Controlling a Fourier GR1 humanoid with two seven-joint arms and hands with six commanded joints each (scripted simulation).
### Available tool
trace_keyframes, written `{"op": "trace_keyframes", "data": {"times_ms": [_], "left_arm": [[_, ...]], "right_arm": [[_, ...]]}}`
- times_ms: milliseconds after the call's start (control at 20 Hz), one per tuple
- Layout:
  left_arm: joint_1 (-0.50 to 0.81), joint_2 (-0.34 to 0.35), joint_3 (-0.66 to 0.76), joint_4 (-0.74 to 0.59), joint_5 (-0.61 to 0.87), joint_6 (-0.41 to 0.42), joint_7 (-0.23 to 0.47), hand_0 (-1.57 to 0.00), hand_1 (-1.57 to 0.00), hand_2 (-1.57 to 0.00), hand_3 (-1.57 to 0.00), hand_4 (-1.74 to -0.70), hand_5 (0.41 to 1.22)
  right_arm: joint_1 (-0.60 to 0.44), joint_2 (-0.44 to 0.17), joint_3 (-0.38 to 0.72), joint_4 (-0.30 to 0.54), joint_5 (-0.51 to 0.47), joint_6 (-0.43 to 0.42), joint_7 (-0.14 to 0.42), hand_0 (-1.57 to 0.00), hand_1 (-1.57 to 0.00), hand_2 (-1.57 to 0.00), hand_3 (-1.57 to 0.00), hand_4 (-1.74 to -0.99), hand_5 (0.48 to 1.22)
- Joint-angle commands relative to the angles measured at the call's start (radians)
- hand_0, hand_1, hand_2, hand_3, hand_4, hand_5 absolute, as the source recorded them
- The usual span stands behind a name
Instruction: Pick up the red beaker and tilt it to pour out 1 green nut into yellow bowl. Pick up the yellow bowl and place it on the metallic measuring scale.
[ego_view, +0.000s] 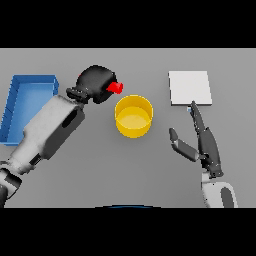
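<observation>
The fingers of the left hand (96, 83) are curled tight around the red beaker (116, 87). Only a small red bit of the beaker sticks out of the dark hand. That red end points to the side, toward the yellow bowl (133, 116), so the beaker looks tipped over. It is held up just beside the bowl's rim, at the bowl's upper left.

The yellow bowl sits on the grey desk (128, 170), near the middle. It looks yellow all the way down inside, and I cannot tell if a nut is in it.

The right hand (202, 142) is to the right of the bowl, apart from it. Its fingers are straight and point up toward the metallic measuring scale (189, 88), with the thumb sticking out to the side. The fingertips (194, 106) reach the near edge of the scale. The scale is a flat pale square, well apart from the bowl.

A blue tray (20, 95) lies at the far left, partly behind the left arm.
</observation>
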Motion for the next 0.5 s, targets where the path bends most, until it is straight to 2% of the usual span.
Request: {"op": "trace_keyframes", "data": {"times_ms": [0, 100, 300, 450], "left_arm": [[-0.021, 0.008, -0.024, 0.017, -0.029, -0.017, -0.014, -1.57, -1.57, -1.57, -1.49, -1.7, 1.205], [-0.063, 0.018, -0.079, 0.038, -0.089, -0.054, -0.043, -1.57, -1.57, -1.57, -1.38, -1.71, 1.211], [-0.155, 0.013, -0.166, 0.101, -0.177, -0.114, -0.096, -1.57, -1.57, -1.57, -1.29, -1.72, 1.217], [-0.204, -0.01, -0.231, 0.141, -0.235, -0.137, -0.146, -1.57, -1.57, -1.57, -1.43, -1.73, 1.219]], "right_arm": [[-0.009, 0.001, -0.004, 0.007, -0.01, 0.006, 0.014, 0.0, 0.0, 0.0, 0.0, -1.19, 0.675], [0.006, 0.009, -0.001, -0.008, -0.019, 0.007, 0.0, 0.0, 0.0, 0.0, 0.0, -1.195, 0.671], [-0.001, 0.02, -0.012, -0.005, -0.05, 0.014, 0.034, 0.0, 0.0, 0.0, 0.0, -1.206, 0.639], [0.015, 0.023, -0.002, 0.002, -0.031, 0.009, 0.0, 0.0, 0.0, 0.0, 0.0, -1.221, 0.617]]}}
